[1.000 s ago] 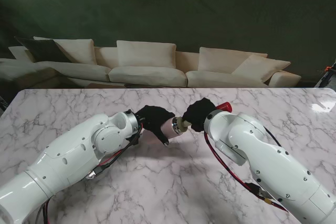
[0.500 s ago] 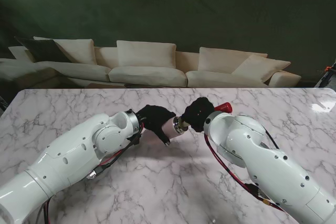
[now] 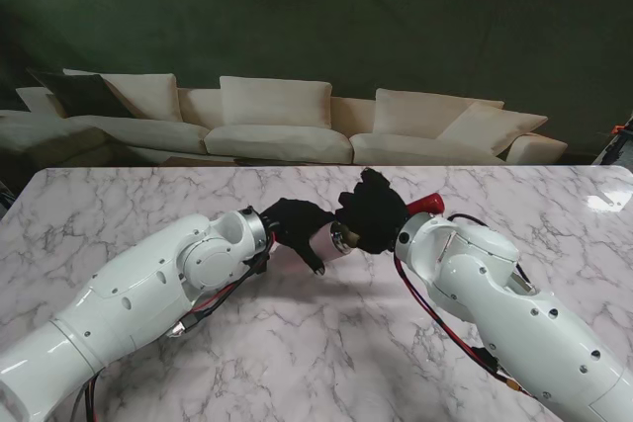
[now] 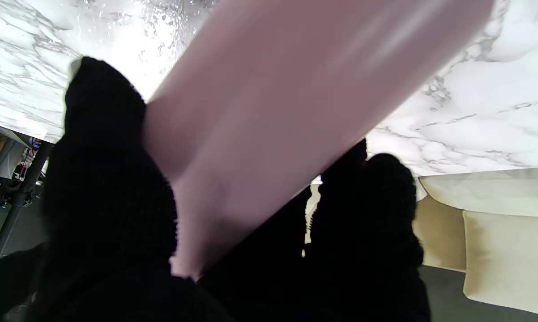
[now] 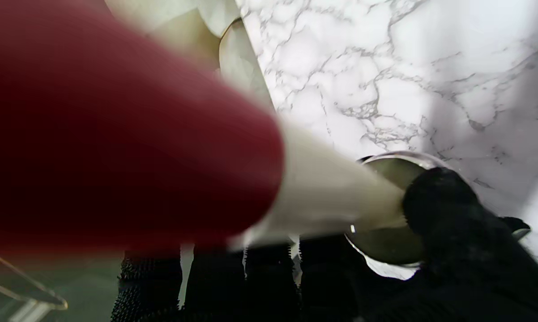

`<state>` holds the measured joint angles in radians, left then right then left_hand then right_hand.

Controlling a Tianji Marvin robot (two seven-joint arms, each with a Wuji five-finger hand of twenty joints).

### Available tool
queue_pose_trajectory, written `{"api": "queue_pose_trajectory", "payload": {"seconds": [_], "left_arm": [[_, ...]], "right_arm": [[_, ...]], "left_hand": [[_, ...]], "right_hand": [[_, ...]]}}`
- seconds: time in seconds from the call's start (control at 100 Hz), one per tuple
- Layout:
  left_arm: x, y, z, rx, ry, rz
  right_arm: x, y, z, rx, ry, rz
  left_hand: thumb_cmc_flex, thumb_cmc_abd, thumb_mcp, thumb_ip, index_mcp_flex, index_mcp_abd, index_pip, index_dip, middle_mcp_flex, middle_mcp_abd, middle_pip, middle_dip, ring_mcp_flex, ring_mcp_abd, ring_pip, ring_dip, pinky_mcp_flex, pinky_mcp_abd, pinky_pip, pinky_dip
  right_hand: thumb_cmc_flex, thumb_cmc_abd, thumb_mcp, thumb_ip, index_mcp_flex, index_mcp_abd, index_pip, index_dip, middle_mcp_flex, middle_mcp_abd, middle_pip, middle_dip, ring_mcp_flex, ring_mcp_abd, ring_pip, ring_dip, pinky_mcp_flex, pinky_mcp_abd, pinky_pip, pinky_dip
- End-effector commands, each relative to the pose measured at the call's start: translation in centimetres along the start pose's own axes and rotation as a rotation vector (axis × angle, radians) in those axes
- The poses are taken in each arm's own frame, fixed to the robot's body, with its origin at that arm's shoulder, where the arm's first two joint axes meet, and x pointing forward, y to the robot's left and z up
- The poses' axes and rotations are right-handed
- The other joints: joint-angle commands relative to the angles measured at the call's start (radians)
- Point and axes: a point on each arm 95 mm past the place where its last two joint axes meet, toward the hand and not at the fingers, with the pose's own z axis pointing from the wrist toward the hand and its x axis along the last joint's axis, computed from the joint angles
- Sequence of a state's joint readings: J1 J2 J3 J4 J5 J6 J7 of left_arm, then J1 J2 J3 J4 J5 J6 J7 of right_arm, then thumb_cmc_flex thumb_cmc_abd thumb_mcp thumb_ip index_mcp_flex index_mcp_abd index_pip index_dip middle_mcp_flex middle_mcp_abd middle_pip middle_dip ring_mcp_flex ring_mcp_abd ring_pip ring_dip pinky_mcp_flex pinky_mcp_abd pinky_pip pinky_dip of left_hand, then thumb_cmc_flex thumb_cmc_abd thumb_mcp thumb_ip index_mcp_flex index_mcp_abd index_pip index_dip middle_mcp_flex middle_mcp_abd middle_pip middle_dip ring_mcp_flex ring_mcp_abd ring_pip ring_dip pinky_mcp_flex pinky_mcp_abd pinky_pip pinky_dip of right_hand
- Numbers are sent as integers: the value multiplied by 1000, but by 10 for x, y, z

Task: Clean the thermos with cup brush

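Now left hand point(image 3: 294, 223) grips thermos point(image 3: 326, 240); right hand point(image 3: 372, 212) is open around brush point(image 5: 322, 197) in mouth; stroke along axis, steady.

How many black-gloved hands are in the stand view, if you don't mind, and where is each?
2. The left hand grips the pink thermos; the right hand, at its mouth, is open around the red-handled brush.

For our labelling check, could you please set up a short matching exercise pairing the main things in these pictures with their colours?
Column one:
1. thermos
2. cup brush handle end
3. left hand
4. table

Column two:
a. white marble
b. dark red
c. pale pink
d. black glove

Pairs: 1-c, 2-b, 3-d, 4-a
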<state>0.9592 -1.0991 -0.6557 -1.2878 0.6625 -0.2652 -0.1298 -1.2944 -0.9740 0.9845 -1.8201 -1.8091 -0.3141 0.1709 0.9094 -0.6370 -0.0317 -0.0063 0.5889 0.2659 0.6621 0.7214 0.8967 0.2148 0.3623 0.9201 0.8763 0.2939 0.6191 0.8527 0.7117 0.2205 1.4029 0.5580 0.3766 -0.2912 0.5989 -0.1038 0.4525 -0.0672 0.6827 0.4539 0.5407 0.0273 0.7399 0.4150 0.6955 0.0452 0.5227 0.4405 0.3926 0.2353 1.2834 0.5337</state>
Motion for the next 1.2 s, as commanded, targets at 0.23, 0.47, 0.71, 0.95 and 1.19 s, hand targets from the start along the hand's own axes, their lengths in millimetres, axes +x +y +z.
{"api": "queue_pose_trajectory", "payload": {"seconds": [0.23, 0.47, 0.71, 0.95, 1.19], "left_arm": [[9, -12, 4, 26, 24, 7], [8, -12, 3, 29, 23, 10], [9, -12, 3, 31, 31, 11], [11, -13, 3, 25, 42, 18], [10, -13, 3, 20, 35, 18]], "right_arm": [[-7, -5, -18, -2, 13, -36], [-26, -11, -43, -19, -43, -51], [-45, -18, -65, -11, -77, -90], [-46, -27, -64, 17, -72, -72], [-42, -28, -57, -7, -51, 8]], "left_hand": [[340, 379, 406, 48, 101, -205, 125, 48, 46, -61, 81, 50, 122, -71, 221, 68, 39, -103, 49, -8], [340, 379, 406, 49, 101, -206, 126, 49, 46, -62, 82, 50, 122, -71, 222, 68, 39, -103, 50, -9], [339, 380, 406, 49, 101, -206, 126, 49, 46, -61, 82, 50, 122, -72, 222, 68, 39, -104, 49, -9], [339, 381, 406, 50, 99, -207, 126, 49, 45, -63, 82, 49, 122, -72, 222, 68, 38, -103, 50, -8], [338, 381, 405, 51, 99, -208, 126, 50, 44, -63, 83, 49, 121, -73, 221, 68, 35, -106, 49, -7]], "right_hand": [[-120, -37, -75, 20, -139, -20, -134, -44, -151, 60, -126, -91, -126, 82, -222, -161, -161, 98, -170, -96], [-118, -45, -80, 20, -191, 21, -189, -81, -191, 68, -180, -116, -139, 94, -292, -211, -179, 102, -205, -129], [11, -8, -118, 27, -165, -23, -167, -94, -180, 50, -185, -118, -98, 63, -292, -219, -131, 74, -199, -149], [50, -2, 110, -9, -56, -153, -50, -72, -45, -24, -116, -85, 68, -44, -146, -110, 96, -63, -30, -75], [272, -5, 101, -127, 71, -240, 215, -263, 247, -116, -61, -57, 282, -86, 3, 5, 296, -169, 121, -71]]}}
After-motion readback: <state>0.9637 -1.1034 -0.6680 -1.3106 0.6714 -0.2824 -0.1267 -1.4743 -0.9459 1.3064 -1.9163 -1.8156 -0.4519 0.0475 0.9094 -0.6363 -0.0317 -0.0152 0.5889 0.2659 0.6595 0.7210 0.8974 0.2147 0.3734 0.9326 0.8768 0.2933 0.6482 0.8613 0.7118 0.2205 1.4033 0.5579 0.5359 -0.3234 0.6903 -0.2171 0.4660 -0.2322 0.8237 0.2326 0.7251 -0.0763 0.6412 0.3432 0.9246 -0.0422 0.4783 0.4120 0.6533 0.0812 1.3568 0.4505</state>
